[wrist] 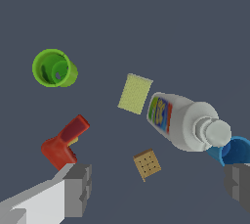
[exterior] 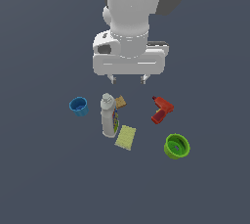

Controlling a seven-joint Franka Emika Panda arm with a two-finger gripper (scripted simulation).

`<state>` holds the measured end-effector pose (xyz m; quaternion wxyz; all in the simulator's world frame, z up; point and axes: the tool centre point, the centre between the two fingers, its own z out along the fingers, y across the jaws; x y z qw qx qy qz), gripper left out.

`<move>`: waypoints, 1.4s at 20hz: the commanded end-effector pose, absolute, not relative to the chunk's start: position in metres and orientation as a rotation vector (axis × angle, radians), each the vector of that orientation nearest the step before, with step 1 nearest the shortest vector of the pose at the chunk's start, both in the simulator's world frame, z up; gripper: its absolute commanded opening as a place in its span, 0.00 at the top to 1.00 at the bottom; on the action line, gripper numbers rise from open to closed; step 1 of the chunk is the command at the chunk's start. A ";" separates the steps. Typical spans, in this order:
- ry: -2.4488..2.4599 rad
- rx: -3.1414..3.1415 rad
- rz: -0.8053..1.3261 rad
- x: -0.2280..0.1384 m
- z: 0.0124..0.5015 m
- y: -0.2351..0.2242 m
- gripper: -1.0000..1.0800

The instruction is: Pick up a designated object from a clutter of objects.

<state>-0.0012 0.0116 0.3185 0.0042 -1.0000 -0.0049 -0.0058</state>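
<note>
Gripper (exterior: 129,78) hangs high at upper centre, jaws spread and empty, apparently surveying the clutter. The green cup (exterior: 177,146) sits alone at lower right, clear of the red drill (exterior: 161,110), so access looks easy.

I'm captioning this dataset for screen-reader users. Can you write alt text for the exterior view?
A white robot arm's open gripper hangs above scattered items on a dark grey surface: a lime-green cup, red drill, white bottle, yellow sponge, tan block and blue cup.
</note>
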 end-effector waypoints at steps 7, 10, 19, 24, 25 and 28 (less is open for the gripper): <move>0.015 -3.146 -0.028 0.003 0.320 -0.001 0.38; 0.014 -3.146 -0.028 0.003 0.320 -0.001 0.38; 0.077 -3.139 -0.029 0.011 0.311 0.008 0.38; 0.162 -3.129 -0.030 0.021 0.299 0.020 0.38; 0.184 -3.126 -0.030 0.023 0.296 0.023 0.38; 0.259 -3.114 -0.029 0.032 0.284 0.034 0.38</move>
